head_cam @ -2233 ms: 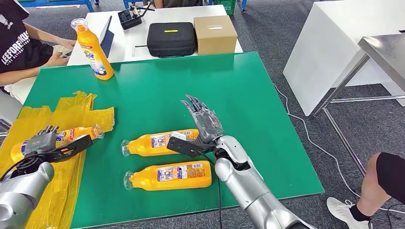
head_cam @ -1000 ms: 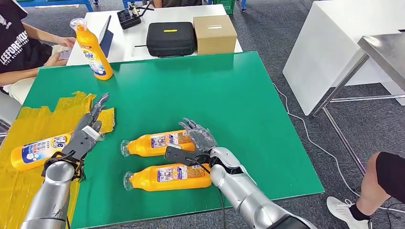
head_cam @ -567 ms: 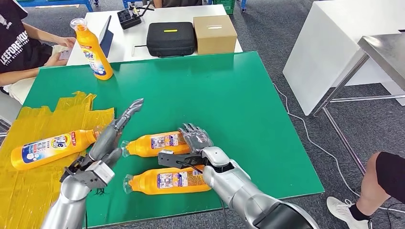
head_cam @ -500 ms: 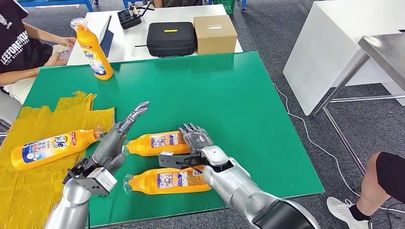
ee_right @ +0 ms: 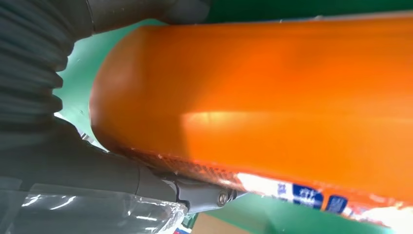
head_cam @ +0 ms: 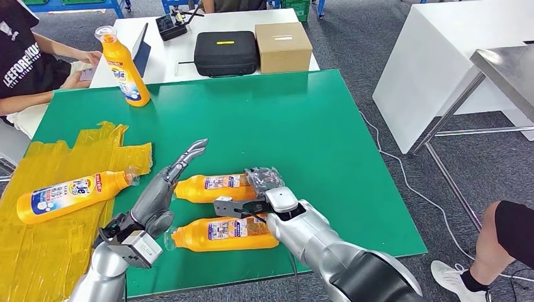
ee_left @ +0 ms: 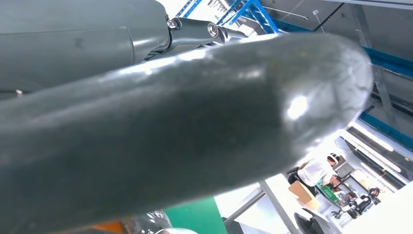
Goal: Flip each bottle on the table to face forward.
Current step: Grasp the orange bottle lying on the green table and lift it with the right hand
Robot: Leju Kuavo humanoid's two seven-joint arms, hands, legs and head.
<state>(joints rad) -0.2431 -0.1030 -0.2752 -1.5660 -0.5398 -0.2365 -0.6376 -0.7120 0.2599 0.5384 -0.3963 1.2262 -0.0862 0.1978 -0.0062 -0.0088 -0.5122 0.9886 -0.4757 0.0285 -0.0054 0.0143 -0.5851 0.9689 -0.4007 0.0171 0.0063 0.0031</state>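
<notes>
Several orange bottles are on the green table (head_cam: 315,126). One stands upright (head_cam: 126,63) at the far left corner. One lies on the yellow plastic sheet (head_cam: 69,194). Two lie side by side near the front: the middle bottle (head_cam: 211,187) and the near bottle (head_cam: 223,233). My right hand (head_cam: 261,189) grips the base end of the middle bottle, fingers curled over it and thumb below; up close, the orange body (ee_right: 272,97) lies in the hand (ee_right: 58,161). My left hand (head_cam: 157,201) is open with fingers stretched out, raised high above the table. A dark finger (ee_left: 195,122) looms close.
The crumpled yellow plastic sheet (head_cam: 44,251) covers the table's left front. Behind the table stand a black case (head_cam: 225,50), a cardboard box (head_cam: 283,44) and a tablet (head_cam: 140,47). A person (head_cam: 25,63) sits at far left; another person's leg (head_cam: 504,239) is at right.
My left hand moved away from the bottle on the yellow sheet and swung up and to the right. My right hand came down and closed on the middle bottle's base; that bottle shifted slightly right.
</notes>
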